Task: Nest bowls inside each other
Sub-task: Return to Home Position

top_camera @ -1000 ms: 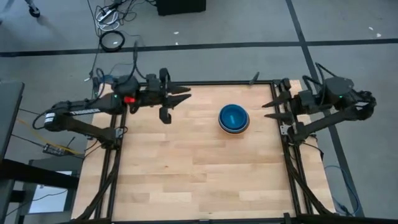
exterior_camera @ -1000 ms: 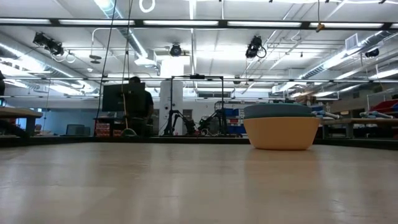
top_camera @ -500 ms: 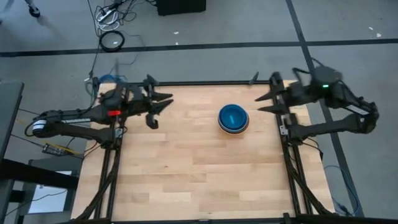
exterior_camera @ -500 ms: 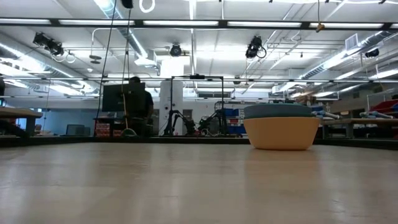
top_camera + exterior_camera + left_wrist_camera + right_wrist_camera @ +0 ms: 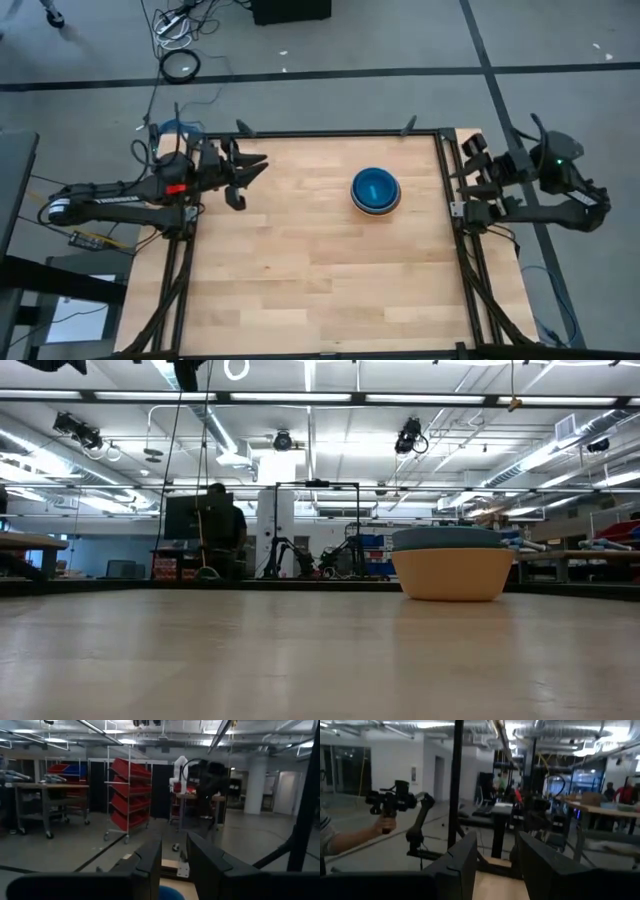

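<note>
The bowls point(image 5: 375, 190) stand nested in one stack on the wooden table, a little right of its middle near the far edge, blue inside from above. In the low view the stack point(image 5: 450, 565) shows an orange outer bowl, resting on its base, with a teal rim over it. My left gripper point(image 5: 248, 172) hovers open above the table's far left part, pointing at the stack with nothing between its fingers point(image 5: 150, 865). My right gripper point(image 5: 464, 170) is open and empty at the table's right edge, pointing inward. The blue bowl point(image 5: 167, 893) peeks in at the left wrist view's bottom.
A black frame point(image 5: 340, 133) runs round the tabletop. Bare wood point(image 5: 320, 270) spreads across the middle and near half. Beyond the table, a person's hand point(image 5: 382, 822) holds a dark device, and red-shelved racks point(image 5: 127, 795) stand in the room.
My left gripper has drawn back toward the table's left edge and come down. My right gripper has swung and then pulled back off the tabletop toward the right edge. Both stay open. The stack of bowls has kept still.
</note>
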